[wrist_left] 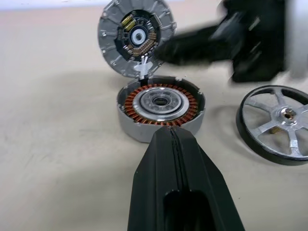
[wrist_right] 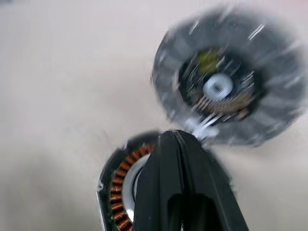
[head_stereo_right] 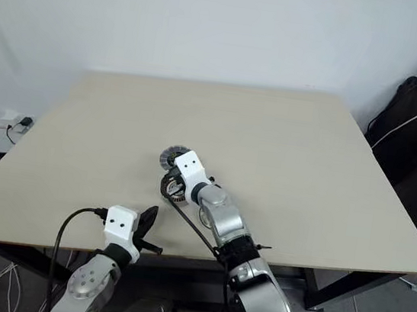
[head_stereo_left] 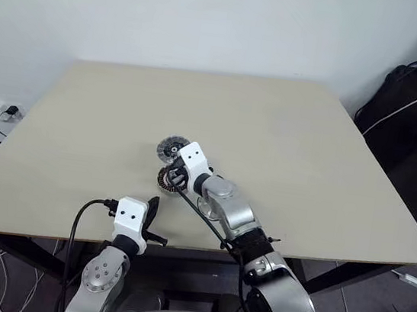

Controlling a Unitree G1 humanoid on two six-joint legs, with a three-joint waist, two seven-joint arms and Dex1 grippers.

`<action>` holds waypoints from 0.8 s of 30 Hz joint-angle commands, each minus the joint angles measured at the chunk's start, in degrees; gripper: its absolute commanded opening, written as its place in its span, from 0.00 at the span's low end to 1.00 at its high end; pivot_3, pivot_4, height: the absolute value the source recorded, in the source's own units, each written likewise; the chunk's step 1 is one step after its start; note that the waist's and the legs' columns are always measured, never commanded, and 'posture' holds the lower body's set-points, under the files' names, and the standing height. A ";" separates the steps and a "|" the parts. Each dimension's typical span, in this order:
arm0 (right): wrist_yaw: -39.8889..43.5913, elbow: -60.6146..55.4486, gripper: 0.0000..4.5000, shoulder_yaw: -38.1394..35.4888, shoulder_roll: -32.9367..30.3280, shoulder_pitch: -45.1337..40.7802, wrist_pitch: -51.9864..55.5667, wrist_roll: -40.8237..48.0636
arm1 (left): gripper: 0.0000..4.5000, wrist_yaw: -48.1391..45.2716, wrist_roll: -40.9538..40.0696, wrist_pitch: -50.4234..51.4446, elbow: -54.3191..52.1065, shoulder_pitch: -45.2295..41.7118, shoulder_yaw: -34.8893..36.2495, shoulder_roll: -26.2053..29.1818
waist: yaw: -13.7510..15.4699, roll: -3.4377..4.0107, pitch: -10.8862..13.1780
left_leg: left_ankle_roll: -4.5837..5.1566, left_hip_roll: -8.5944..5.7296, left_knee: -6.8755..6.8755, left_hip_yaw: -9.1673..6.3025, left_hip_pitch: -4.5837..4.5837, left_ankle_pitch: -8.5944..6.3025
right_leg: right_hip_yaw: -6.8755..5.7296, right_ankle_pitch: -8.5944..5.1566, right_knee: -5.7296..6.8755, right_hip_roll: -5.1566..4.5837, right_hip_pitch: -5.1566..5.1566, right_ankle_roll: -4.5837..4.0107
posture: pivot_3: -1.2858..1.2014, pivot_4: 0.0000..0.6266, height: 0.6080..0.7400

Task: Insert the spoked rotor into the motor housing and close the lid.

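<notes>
left gripper (wrist_left: 179, 139) hangs nearest, jaws closed on nothing, just short of the motor housing (wrist_left: 161, 113) with copper windings inside. right gripper (wrist_right: 177, 139), also closed and empty, hovers over it. beyond, the grey radially-lined disc (wrist_left: 136, 38), maybe tilted; beside the housing, the spoked rotor (wrist_left: 276, 124).

Copper-wound disc (wrist_right: 126, 192) half hidden behind closed right gripper (wrist_right: 175, 137); grey radially-lined disc (wrist_right: 231, 89) blurred.

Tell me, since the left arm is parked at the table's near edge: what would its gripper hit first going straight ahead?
Probably the copper-wound disc in its grey cup, directly beyond the shut left gripper. The grey radially-lined disc lies farther along that line; the gap is hard to judge.
</notes>
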 commanded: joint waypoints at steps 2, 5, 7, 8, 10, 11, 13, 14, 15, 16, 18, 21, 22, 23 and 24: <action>2.77 -18.33 0.04 -4.21 -6.53 7.37 7.95 4.04 | 0.00 0.04 -0.75 -0.64 -1.28 -0.20 0.67 -0.08 | 0.36 -0.05 0.01 | 0.03 -0.01 0.00 0.00 0.00 -0.02 | -0.03 0.00 -0.06 -0.02 0.02 0.01 | 0.52 0.00 1.00; 2.99 -25.66 0.20 -6.84 -10.69 12.66 11.85 6.10 | 0.00 -0.11 -0.80 -0.36 -1.01 -0.42 0.90 -0.01 | 0.90 -0.14 0.10 | 0.06 0.00 0.01 0.01 -0.03 -0.04 | -0.05 -0.02 -0.11 -0.05 0.04 0.03 | 0.52 0.00 1.00; 3.26 -29.71 0.36 -9.19 -12.72 16.64 13.62 7.99 | 0.00 -0.54 -1.01 -0.06 -0.98 -0.61 1.05 0.17 | 0.88 -0.24 0.21 | 0.06 0.06 0.01 0.05 -0.03 -0.04 | -0.03 -0.02 -0.10 -0.06 0.00 0.03 | 0.52 0.00 1.00; 3.19 -31.09 0.43 -10.70 -13.14 18.29 14.64 9.16 | 0.00 -0.77 -1.14 0.08 -0.97 -0.69 1.13 0.25 | 0.93 -0.29 0.24 | 0.06 0.12 0.01 0.07 -0.04 -0.04 | -0.03 -0.03 -0.11 -0.12 -0.01 0.03 | 0.52 0.00 1.00; 2.74 -32.44 0.57 -12.73 -13.48 20.20 16.08 10.82 | 0.00 -1.07 -1.34 0.33 -0.97 -0.84 1.21 0.37 | 0.95 -0.39 0.35 | 0.06 0.19 0.01 0.06 -0.02 -0.04 | -0.05 -0.06 -0.11 -0.10 0.00 0.02 | 0.52 0.00 1.00; 2.43 -32.77 0.64 -13.35 -13.55 20.76 16.57 11.34 | 0.00 -1.17 -1.44 0.44 -0.97 -0.90 1.26 0.44 | 0.96 -0.46 0.42 | 0.05 0.22 0.02 0.09 -0.02 -0.03 | -0.04 -0.08 -0.10 -0.09 0.00 0.07 | 0.52 0.00 1.00; 1.72 -32.76 0.79 -14.81 -13.48 21.94 17.17 12.42 | 0.00 -1.48 -1.62 0.74 -0.95 -1.10 1.28 0.68 | 1.12 -0.53 0.50 | 0.04 0.28 0.06 0.11 -0.02 -0.02 | -0.05 -0.10 -0.10 -0.05 0.02 0.11 | 0.52 0.00 1.00; 1.37 -32.27 0.86 -16.07 -12.92 22.39 17.88 13.58 | 0.00 -1.63 -1.76 0.91 -0.97 -1.22 1.32 0.83 | 1.21 -0.56 0.52 | 0.03 0.29 0.07 0.11 -0.01 -0.02 | -0.07 -0.15 -0.10 -0.05 0.04 0.19 | 0.52 0.00 1.00; 1.04 -31.93 0.86 -16.90 -12.54 22.69 18.41 14.50 | 0.00 -1.75 -1.88 1.02 -0.97 -1.30 1.38 0.95 | 1.31 -0.58 0.54 | 0.04 0.29 0.09 0.11 -0.01 -0.02 | -0.07 -0.18 -0.11 -0.05 0.05 0.25 | 0.52 0.00 1.00; 0.62 -31.22 0.86 -18.11 -11.71 22.93 19.46 15.80 | 0.00 -1.83 -1.89 1.19 -1.02 -1.38 1.40 1.06 | 1.33 -0.58 0.55 | 0.04 0.29 0.12 0.11 -0.01 -0.02 | -0.07 -0.17 -0.11 -0.05 0.07 0.26 | 0.52 0.00 1.00; 0.02 -30.09 0.86 -19.66 -10.66 23.22 20.84 17.58 | 0.00 -1.94 -1.95 1.46 -1.16 -1.43 1.43 1.23 | 1.37 -0.60 0.56 | 0.04 0.28 0.13 0.12 -0.02 -0.02 | -0.06 -0.16 -0.11 -0.06 0.07 0.27 | 0.52 0.00 1.00; -0.82 -28.07 0.86 -21.52 -9.44 23.37 22.20 19.69 | 0.00 -1.94 -2.09 1.67 -1.44 -1.30 1.52 1.46 | 1.40 -0.59 0.57 | 0.04 0.27 0.14 0.13 -0.01 -0.03 | -0.06 -0.02 -0.11 -0.06 0.08 0.05 | 0.52 0.00 1.00; -1.07 -27.52 0.86 -22.12 -9.03 23.29 22.73 20.46 | 0.00 -1.93 -2.13 1.72 -1.54 -1.21 1.54 1.51 | 1.40 -0.58 0.57 | 0.04 0.27 0.13 0.13 -0.02 -0.03 | -0.05 -0.02 -0.11 -0.06 0.08 0.04 | 0.52 0.00 1.00; -1.22 -26.91 0.86 -22.58 -8.81 23.18 23.24 21.09 | 0.00 -1.88 -2.10 1.77 -1.64 -1.08 1.51 1.54 | 1.40 -0.58 0.58 | 0.04 0.27 0.13 0.13 -0.02 -0.03 | -0.05 -0.02 -0.11 -0.06 0.08 0.04 | 0.52 0.00 1.00; -1.34 -26.37 0.86 -23.01 -8.59 23.05 23.92 21.85 | 0.00 -1.86 -2.09 1.80 -1.72 -0.95 1.48 1.56 | 1.39 -0.56 0.59 | 0.05 0.27 0.13 0.12 -0.02 -0.03 | -0.05 -0.02 -0.11 -0.06 0.07 0.04 | 0.52 0.00 1.00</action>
